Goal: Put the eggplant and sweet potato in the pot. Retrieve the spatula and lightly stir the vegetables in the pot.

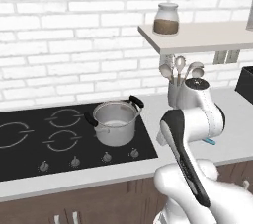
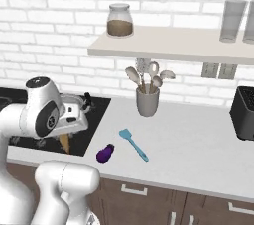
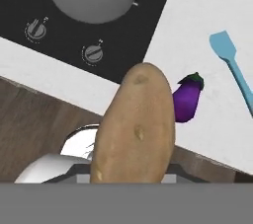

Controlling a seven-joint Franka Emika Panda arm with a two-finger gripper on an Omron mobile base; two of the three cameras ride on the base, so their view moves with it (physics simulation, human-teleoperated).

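Now the gripper (image 3: 132, 181) is closed around a big brown sweet potato (image 3: 134, 127), which sticks up from the bottom of the hand view; its finger tips are hidden behind it, so how tight the hold is cannot be told from the look alone; in the right base view a bit of the orange-brown tip (image 2: 65, 142) hangs under the hand, over the front edge of the stove (image 1: 29, 154); the step in hand looks like carrying the sweet potato to the pot (image 1: 115, 121), which sits on the stove's right front ring and looks empty; to do it well, the robot should lift the sweet potato high enough to pass over the steel rim and the black handles, bring it above the middle of the pot, go down low, and only then let go, so it does not bang or bounce out; the sweet potato is long next to the pot's mouth, so a tilt may help it slide in; the eggplant (image 2: 104, 153) lies on the bench (image 2: 198, 140) near the front edge, just right of the stove, and it waits for its turn; the spatula (image 2: 133, 144) lies flat close beside it, not touching; the arm should swing away from both, and from the cup of spoons (image 2: 148, 101) at the back.
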